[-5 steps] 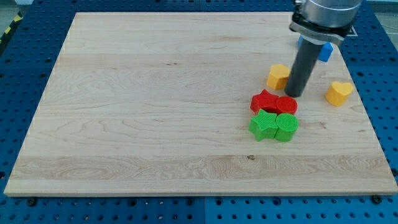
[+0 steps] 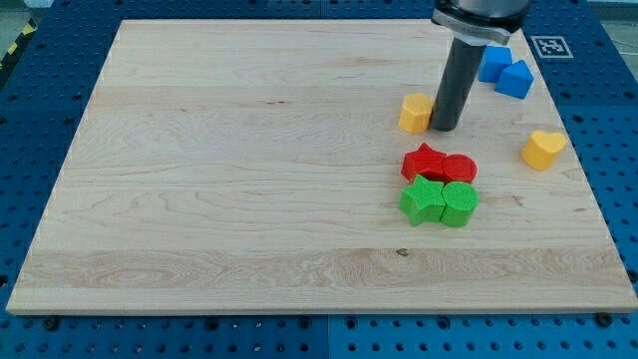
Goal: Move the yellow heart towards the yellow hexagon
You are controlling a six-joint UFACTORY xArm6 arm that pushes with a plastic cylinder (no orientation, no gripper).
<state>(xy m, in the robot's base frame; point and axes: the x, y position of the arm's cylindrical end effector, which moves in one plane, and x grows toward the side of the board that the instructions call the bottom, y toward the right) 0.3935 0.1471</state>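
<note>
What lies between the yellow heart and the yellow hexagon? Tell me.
In the camera view, only my tip lies between them, right beside the yellow hexagon. From the rod to the yellow heart the wooden board is bare.

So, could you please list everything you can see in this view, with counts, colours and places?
Wooden board: 1, light wood, fills most of the view.
Blue perforated table: 1, blue, around the board.
Yellow hexagon: 1, yellow, upper right of the board.
Yellow heart: 1, yellow, near the board's right edge.
Blue blocks: 2, blue, touching, at the view's top right.
Red blocks: 2, red, side by side, right of centre.
Green blocks: 2, green, directly below the red pair.
Marker tag: 1, black and white, top right, off the board.
My tip: 1, dark rod, just right of the yellow hexagon.
</note>
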